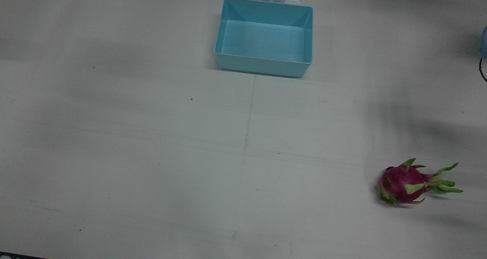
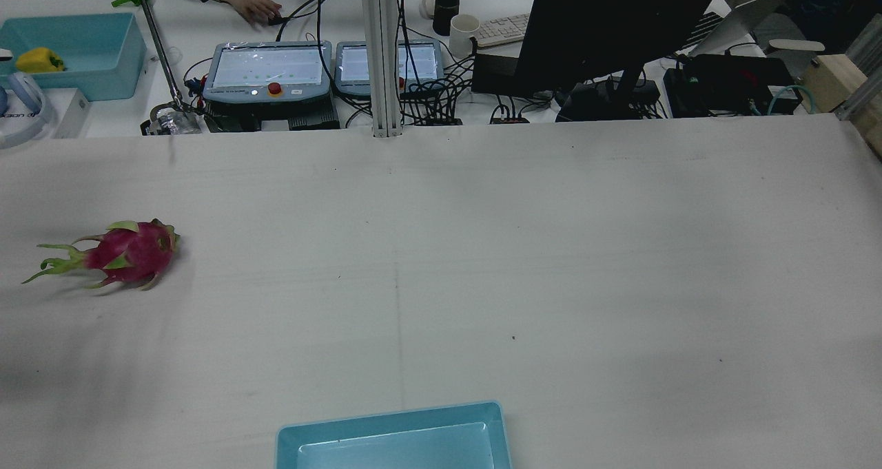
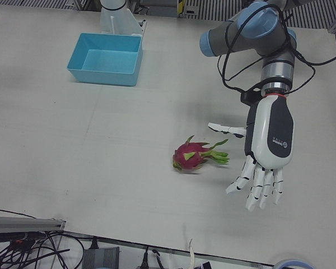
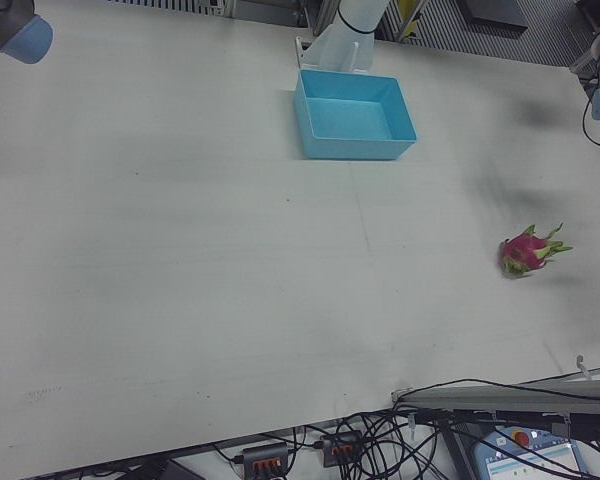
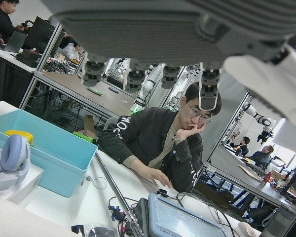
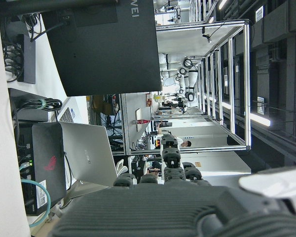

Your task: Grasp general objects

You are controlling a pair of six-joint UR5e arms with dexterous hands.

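So the desk (image 1: pixel 133 156) is basically a big white sheet with not much on it. Biggest thing sitting there is the blue bin (image 1: pixel 264 38), empty, parked at the robot's end near the pedestals, in the middle. It's well apart from the fruit.

The left hand (image 3: pixel 266 151) hangs above the desk on the robot's left side, palm roughly vertical, fingers spread and pointing out toward the room, holding nothing. In the left-front view it sits just beside the fruit's leafy end but clearly not touching it. The right hand (image 6: pixel 187 207) only shows up in its own camera as a dark palm with fingers (image 6: pixel 170 158) sticking out toward the room, nothing between them, so it looks open and empty to me.

Then the target: a dragon fruit (image 1: pixel 405 183), lying on its side on the left-arm half of the desk, toward the operators' edge. Fat magenta body, green tips (image 1: pixel 447 183) trailing off one end.

My guess on handling: if it's real, it's fairly hefty for its size with a firm body, waxy skin that could slide a bit, and flappy scales that bend and give no purchase. If it's a fake, lighter and likely to roll. Either way I'd wrap the round middle of the body from above, fingers on both long sides, and ignore the leafy end completely.
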